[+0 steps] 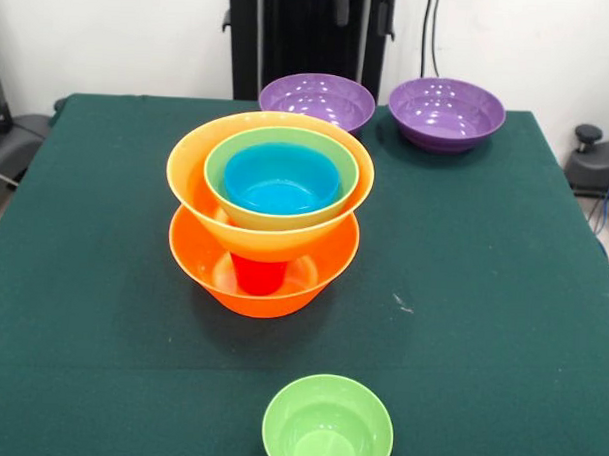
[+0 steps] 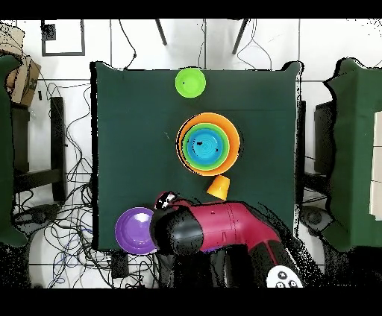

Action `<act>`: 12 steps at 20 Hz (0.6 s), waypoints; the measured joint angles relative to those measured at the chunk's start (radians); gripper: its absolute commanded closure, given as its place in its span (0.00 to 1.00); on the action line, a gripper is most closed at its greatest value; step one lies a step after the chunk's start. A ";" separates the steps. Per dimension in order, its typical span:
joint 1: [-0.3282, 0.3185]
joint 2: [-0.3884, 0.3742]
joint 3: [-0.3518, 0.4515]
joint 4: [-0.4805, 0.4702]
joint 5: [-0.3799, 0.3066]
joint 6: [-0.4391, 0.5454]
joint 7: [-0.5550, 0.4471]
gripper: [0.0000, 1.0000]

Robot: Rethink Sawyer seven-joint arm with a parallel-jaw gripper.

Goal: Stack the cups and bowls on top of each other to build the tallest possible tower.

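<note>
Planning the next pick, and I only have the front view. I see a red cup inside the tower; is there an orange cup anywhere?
Observer: Yes. Overhead, an orange cup sits on the table close beside the tower, on the robot's side; the stack hides it from you.
Operator: And the arm? I see none of it.
Observer: The arm hangs over the robot-side table edge, above the purple bowl on your left.

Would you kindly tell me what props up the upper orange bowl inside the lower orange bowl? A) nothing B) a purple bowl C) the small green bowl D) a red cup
D: in the front view a red cup stands in the lower orange bowl, under the upper orange bowl.
</note>
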 measured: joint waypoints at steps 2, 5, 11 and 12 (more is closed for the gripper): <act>0.000 0.015 -0.001 -0.001 -0.012 0.000 0.000 0.00; 0.002 0.043 -0.009 -0.007 -0.039 0.000 0.000 0.00; 0.004 0.124 -0.026 -0.053 -0.095 0.000 0.000 0.00; 0.006 0.141 -0.030 -0.066 -0.105 0.000 0.000 0.00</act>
